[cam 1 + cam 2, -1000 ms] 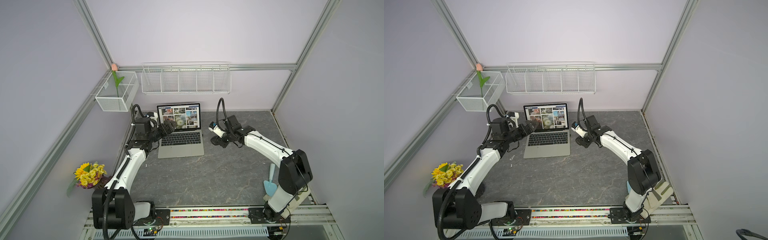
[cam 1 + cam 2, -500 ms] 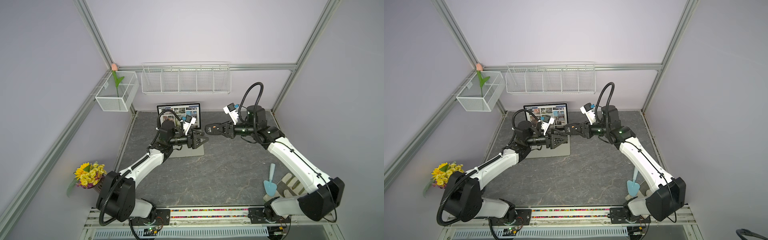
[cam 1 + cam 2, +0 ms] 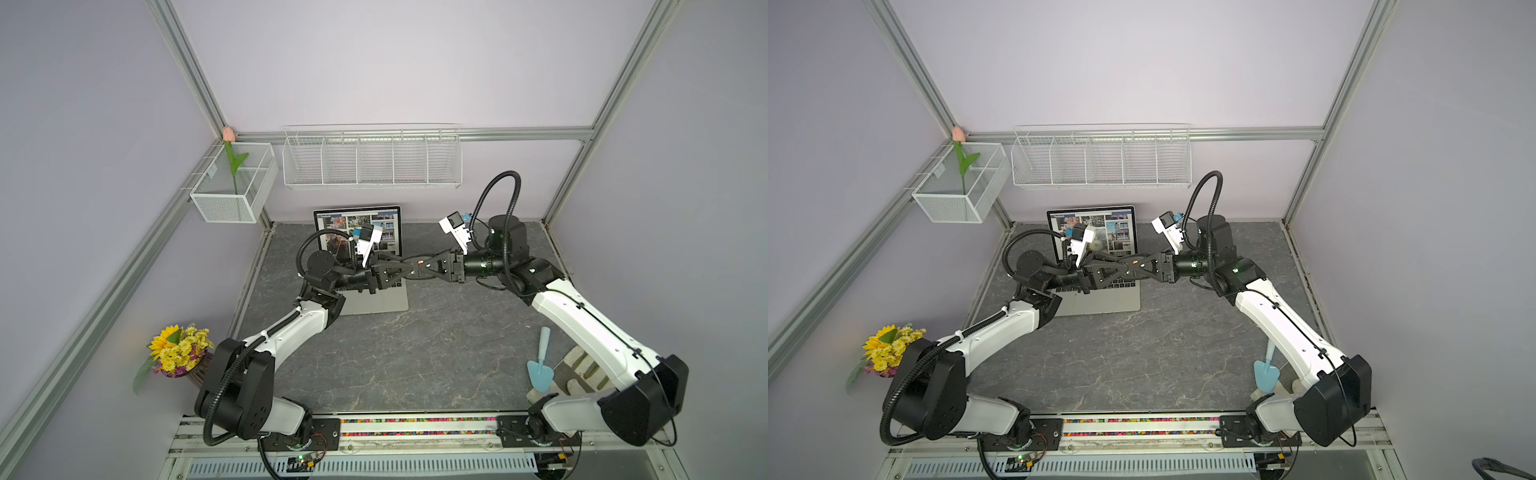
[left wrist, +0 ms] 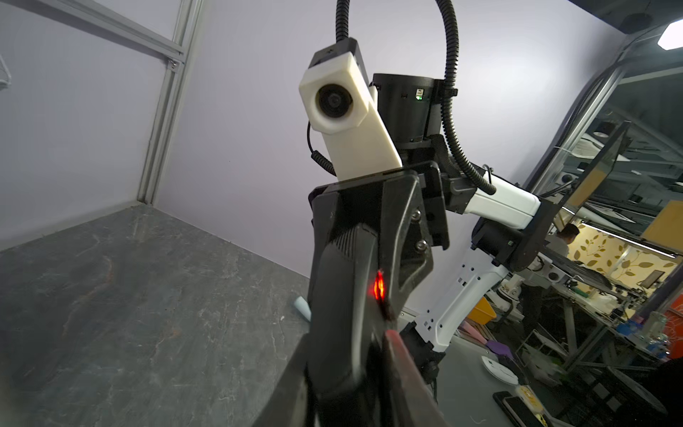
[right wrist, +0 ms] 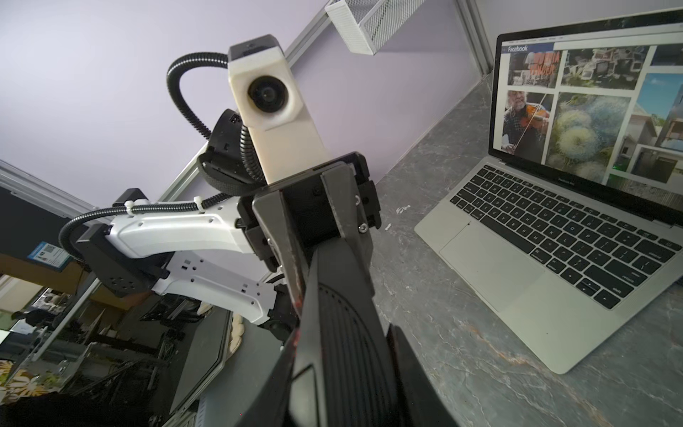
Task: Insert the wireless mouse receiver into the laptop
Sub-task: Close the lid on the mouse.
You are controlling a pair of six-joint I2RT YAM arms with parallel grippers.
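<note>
Nearest me ran the metal rail with its strip of coloured beads (image 3: 415, 424), carrying both arm bases. Just behind the right base a pale blue plastic trowel (image 3: 540, 370) lay on the grey marbled desk (image 3: 415, 353) beside a grey-and-white work glove (image 3: 579, 370), which was half hidden under the arm. Off the desk's left edge stood a bunch of yellow artificial flowers (image 3: 178, 349).

Farther in, the two arms met tip to tip in the air over the right edge of the slim silver-grey laptop (image 3: 382, 305). The right tool (image 3: 419, 270) gripped a flat black mouse (image 4: 343, 281), with a red light (image 4: 379, 288) glowing on its side. The left tool (image 3: 409, 268) had its jaws drawn narrow against the mouse's free end. What sat between its pads I could not tell. The tiny wireless mouse receiver I could not pick out; where the tools met hid that spot.

The laptop sat open at the back of the desk, its screen showing a grid of photos. From above, the left wrist and its white camera covered most of the keyboard and part of the screen.

On the back wall hung a long white wire basket (image 3: 372, 162). In the left corner was a white mesh box (image 3: 232, 195) holding a pink artificial tulip (image 3: 228, 135).
</note>
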